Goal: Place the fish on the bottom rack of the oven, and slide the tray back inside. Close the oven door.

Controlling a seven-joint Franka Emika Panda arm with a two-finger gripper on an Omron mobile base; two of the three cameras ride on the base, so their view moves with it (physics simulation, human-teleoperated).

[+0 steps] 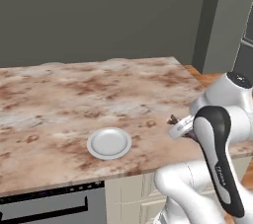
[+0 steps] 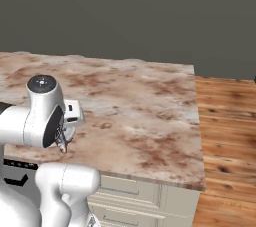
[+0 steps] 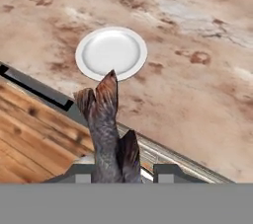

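Gripper (image 3: 121, 171): at the bottom of the hand view, jaws closed narrow on the fish, one dark tip at each side of its body.
Fish (image 3: 106, 129): held between the tips, tail fin pointing up and away from the hand, dark grey-brown; in the left base view a small dark bit (image 1: 173, 120) pokes out beside the wrist, over the counter's front edge.
Writing: pale lettering runs along the arm's dark link (image 1: 221, 173) in the left base view, too small to read; no other label legible.
Counter edge (image 3: 163, 151): in the hand view the front lip runs diagonally just past the fish, with wood floor (image 3: 34, 134) on the near side and a black strip (image 3: 34, 90) along the edge.
Appliance front (image 1: 54, 203): black and grey panel with a dark bar, under the counter at lower left of the left base view.
Drawers (image 2: 135, 196): cream fronts below the counter.
Plate (image 1: 109, 143): round, white, bare, on the counter near its front edge, well apart from the gripper; in the hand view it lies just beyond the fish's tail.
Counter (image 1: 74, 94): brown marbled slab, open surface all around the plate and back to the wall.
Right end: counter stops at a straight edge, with bare wood floor (image 2: 225, 121) beyond.
Wall (image 2: 125, 11): plain dark grey.
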